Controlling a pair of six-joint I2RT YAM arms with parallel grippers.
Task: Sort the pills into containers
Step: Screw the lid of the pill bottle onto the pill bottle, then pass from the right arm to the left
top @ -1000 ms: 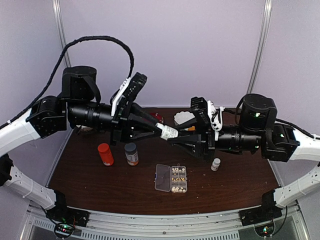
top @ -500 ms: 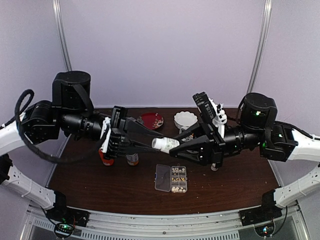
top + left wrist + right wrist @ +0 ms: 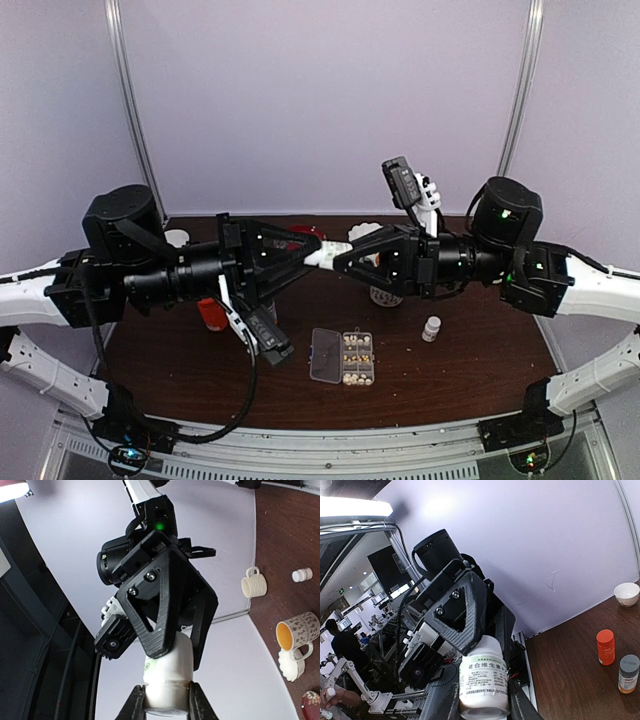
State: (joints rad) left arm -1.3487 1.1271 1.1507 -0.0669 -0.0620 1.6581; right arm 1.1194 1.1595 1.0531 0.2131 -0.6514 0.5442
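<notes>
— White plastic bottle [image 3: 328, 257]: position?
— It was held in the air, long axis level, running left to right. The left hand [image 3: 166, 700] was clamped on one end, the right hand [image 3: 484, 700] on the other.
— Pill box [image 3: 343, 358]?
— It lay on the counter [image 3: 200, 370] below the bottle, toward the near edge, lid open and pills [image 3: 356, 350] in its cells. Both hands were about equally near.

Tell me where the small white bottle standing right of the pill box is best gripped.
Probably take the small white bottle around its round body, just under the cap, coming down from above. It stands upright, apart from the pill box, so both sides look free for the jaws.
</notes>
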